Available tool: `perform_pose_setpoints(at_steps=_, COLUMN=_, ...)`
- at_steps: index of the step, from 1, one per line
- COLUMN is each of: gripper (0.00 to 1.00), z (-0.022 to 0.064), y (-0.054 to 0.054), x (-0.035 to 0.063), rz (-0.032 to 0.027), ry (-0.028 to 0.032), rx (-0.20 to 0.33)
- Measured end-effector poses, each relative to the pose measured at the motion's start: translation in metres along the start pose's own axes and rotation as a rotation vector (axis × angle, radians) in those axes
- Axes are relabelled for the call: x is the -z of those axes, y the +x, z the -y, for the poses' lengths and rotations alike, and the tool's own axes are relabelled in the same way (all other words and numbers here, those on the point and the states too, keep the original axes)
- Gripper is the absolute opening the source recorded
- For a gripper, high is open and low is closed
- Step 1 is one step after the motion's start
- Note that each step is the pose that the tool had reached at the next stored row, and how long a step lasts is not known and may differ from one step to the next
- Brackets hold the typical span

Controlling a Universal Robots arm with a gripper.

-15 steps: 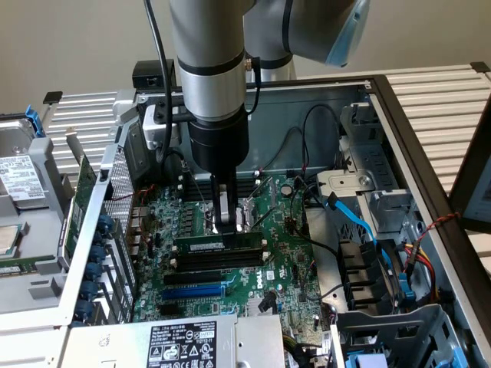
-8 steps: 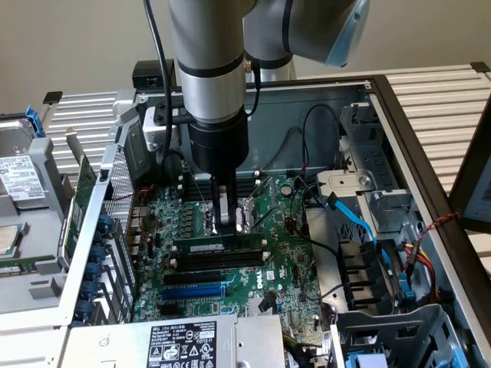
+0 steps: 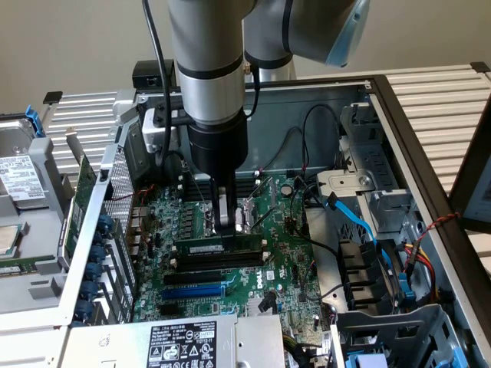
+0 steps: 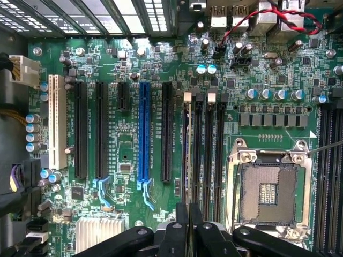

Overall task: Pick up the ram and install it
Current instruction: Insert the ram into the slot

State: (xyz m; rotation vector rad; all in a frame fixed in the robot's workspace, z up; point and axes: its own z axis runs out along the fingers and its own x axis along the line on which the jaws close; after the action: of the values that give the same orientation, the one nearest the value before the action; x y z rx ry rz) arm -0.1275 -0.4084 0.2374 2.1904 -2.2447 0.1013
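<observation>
Ram (image 3: 217, 248) stands on edge down on the motherboard (image 3: 282, 257), pinched by the nearly closed claw (image 3: 228, 225); whether it's clicked home is unclear.

ur arm (image 3: 205, 46): silver-grey cyl. tube w/ black ring band, light-blue joint cap (image 3: 349, 34), black wrist section (image 3: 217, 149). black cable (image 3: 157, 69) alongside. gripper (image 3: 228, 228): black fingers (image 3: 222, 208), black linkage bars (image 4: 115, 241) w/ round pivots.

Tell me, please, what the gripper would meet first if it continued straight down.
The ram, standing edge-up on the motherboard right at the gripper's tips; they may already be touching it.
</observation>
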Motion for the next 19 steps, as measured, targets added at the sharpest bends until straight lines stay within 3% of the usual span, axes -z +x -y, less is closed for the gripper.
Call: perform_pose_setpoints(at_steps=19, gripper=0.13, z=-0.0007, y=-0.0002, x=-0.0044, rz=-0.0029, ry=-0.0001, rx=-0.002)
